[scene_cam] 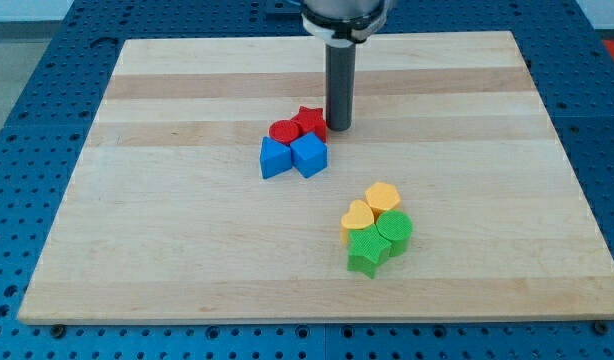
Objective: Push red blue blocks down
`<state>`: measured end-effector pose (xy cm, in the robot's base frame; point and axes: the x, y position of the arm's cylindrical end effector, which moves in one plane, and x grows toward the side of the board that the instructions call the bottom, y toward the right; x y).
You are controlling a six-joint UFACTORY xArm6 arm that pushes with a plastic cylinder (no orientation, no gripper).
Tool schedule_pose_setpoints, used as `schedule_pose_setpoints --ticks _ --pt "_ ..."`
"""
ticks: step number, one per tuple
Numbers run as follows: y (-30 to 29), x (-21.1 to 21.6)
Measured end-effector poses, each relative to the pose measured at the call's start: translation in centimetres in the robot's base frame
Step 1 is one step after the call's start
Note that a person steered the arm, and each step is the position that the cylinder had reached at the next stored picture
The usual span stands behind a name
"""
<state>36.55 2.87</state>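
Just at the view's right of the red star (309,120), touching, stands my tip (338,127).

Matt wood, ribbed plastic
Pale wooden board (187,250) shows smooth grain; red star block (309,119) and green round block (395,226) look finely ribbed plastic.

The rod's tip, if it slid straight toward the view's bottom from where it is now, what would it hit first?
My tip sits just right of the red star block. Straight down, it would likely clip the blue cube first, though it may narrowly pass its right edge.
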Motion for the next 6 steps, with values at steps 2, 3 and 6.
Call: schedule_pose_setpoints --ticks 2,3,6 --pt "-1.4 -4.8" --pt "-3.8 -2.8" --pt "-4.6 -0.1"
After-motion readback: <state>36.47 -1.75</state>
